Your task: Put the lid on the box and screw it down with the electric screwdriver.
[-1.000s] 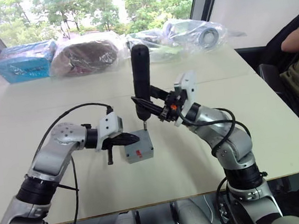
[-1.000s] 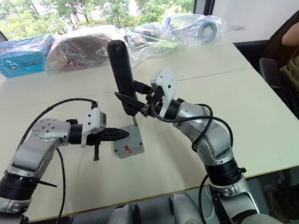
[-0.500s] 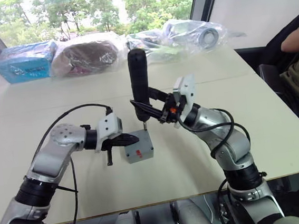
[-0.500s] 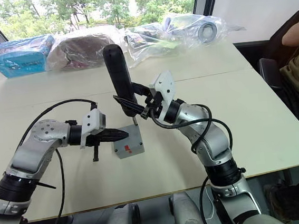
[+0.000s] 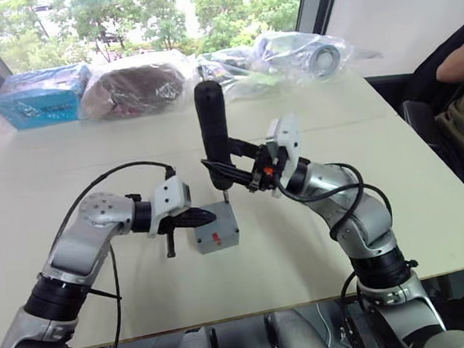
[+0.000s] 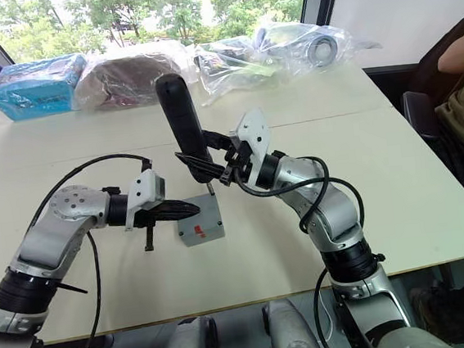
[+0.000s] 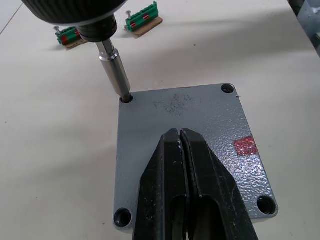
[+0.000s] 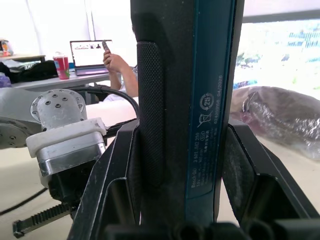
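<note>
Now, step in hand: driving the corner screw; the flat grey square metal lid [image 7: 185, 150] already sits on the small grey square box [image 5: 217, 239], so the fastening is judged under way.
Right jaws: the right gripper [image 5: 233, 166] is clamped around the dark blue-black pen-shaped electric screwdriver [image 5: 212, 131], which stands nearly upright with its bulk rising above the jaws and its thin metal bit [image 7: 114, 69] reaching down below them.
Left jaws: the left gripper [image 7: 181, 137] has its two black fingers pressed together, holding nothing, their tips resting on or just over the middle of the lid; whether they actually touch it I cannot tell.
Bit position: its tip sits in the corner hole [image 7: 126, 98] beyond the left jaws' tips and to one side of them.
Doing it well: keep the tool square to the lid so the bit does not cam out, push straight down along its axis, and let the left jaws bear on the lid so the box cannot twist on the pale table [image 5: 324, 272].
Risk: a leaning tool may skate across the painted face.
Lid's look: speckled grey finish, a red mark [image 7: 246, 146] beside the left jaws, recessed holes at the other three corners; whether those hold screws is unclear.
Background: two small green connector blocks [image 7: 142, 20] lie on the table well beyond the bit.
</note>
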